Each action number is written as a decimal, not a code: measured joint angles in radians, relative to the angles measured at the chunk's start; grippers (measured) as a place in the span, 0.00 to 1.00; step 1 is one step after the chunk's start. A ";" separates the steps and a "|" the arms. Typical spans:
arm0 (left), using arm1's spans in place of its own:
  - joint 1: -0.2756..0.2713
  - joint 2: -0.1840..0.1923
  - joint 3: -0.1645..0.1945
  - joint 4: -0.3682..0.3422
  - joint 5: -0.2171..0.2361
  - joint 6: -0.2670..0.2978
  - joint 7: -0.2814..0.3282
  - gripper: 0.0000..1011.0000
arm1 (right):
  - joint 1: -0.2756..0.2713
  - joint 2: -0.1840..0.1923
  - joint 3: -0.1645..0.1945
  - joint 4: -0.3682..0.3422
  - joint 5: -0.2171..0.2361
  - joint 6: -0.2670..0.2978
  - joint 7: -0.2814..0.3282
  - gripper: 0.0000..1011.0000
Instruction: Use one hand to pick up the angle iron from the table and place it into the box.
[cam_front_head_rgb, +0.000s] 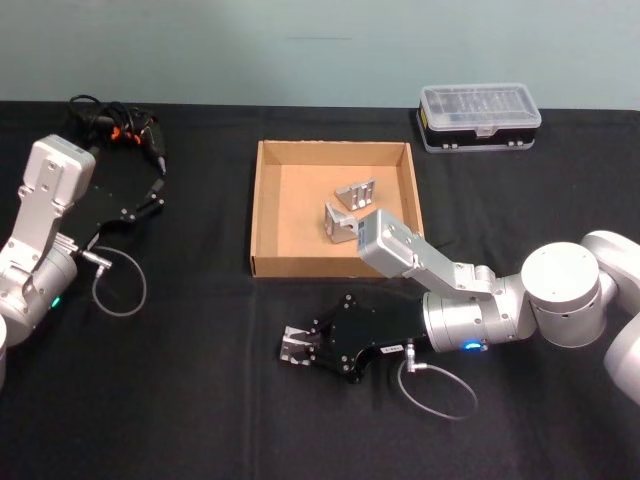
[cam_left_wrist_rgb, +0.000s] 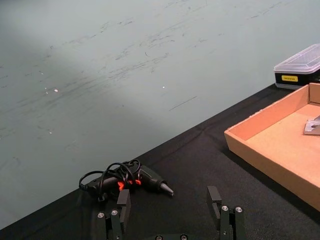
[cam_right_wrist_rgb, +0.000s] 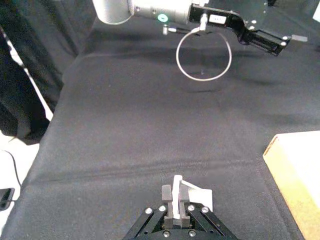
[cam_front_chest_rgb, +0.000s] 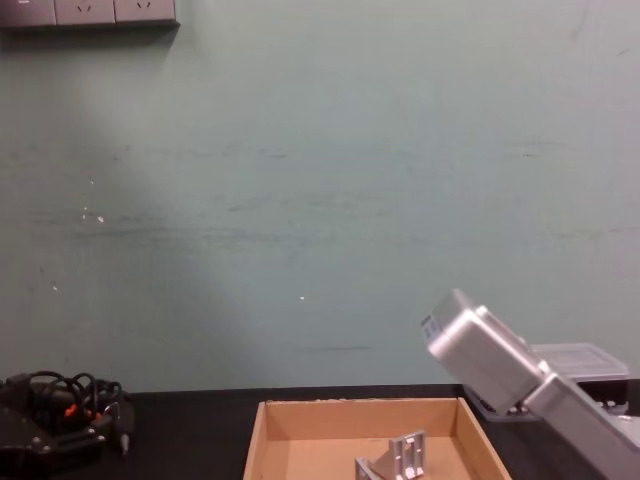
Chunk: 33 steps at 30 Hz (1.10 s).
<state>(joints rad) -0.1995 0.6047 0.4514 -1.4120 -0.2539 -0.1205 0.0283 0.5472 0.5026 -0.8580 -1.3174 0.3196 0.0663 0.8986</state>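
Note:
An angle iron (cam_front_head_rgb: 294, 347) of silver metal lies on the black table (cam_front_head_rgb: 180, 390) in front of the box (cam_front_head_rgb: 257, 215). My right gripper (cam_front_head_rgb: 303, 349) is shut on it. The right wrist view shows the fingers (cam_right_wrist_rgb: 167, 196) pinching the upright flange of the angle iron (cam_right_wrist_rgb: 178, 189), low over the cloth. The tan box holds two more angle irons (cam_front_head_rgb: 355, 190) (cam_front_head_rgb: 340, 225); the chest view shows one of them (cam_front_chest_rgb: 400, 458). My left gripper (cam_left_wrist_rgb: 170, 205) is parked open at the far left, beside a tangle of cable.
A black case with a clear lid (cam_front_head_rgb: 478, 115) stands behind the box to the right. A small black hot glue gun with coiled cable (cam_left_wrist_rgb: 132, 180) lies at the back left. A grey cable loop (cam_front_head_rgb: 120, 285) hangs by the left arm.

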 joint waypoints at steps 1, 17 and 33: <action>0.000 0.000 0.000 0.000 0.000 0.000 0.000 0.99 | 0.000 0.000 0.000 0.000 0.000 0.000 0.000 0.07; 0.000 0.000 0.000 0.000 0.000 0.000 0.000 0.99 | -0.051 0.020 0.126 -0.122 0.138 -0.009 -0.091 0.07; 0.000 0.000 0.000 0.000 0.000 0.000 0.000 0.99 | -0.010 -0.074 0.256 -0.064 0.159 0.116 -0.369 0.07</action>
<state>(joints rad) -0.1995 0.6047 0.4514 -1.4120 -0.2539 -0.1205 0.0283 0.5370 0.4287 -0.6020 -1.3817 0.4788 0.1825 0.5300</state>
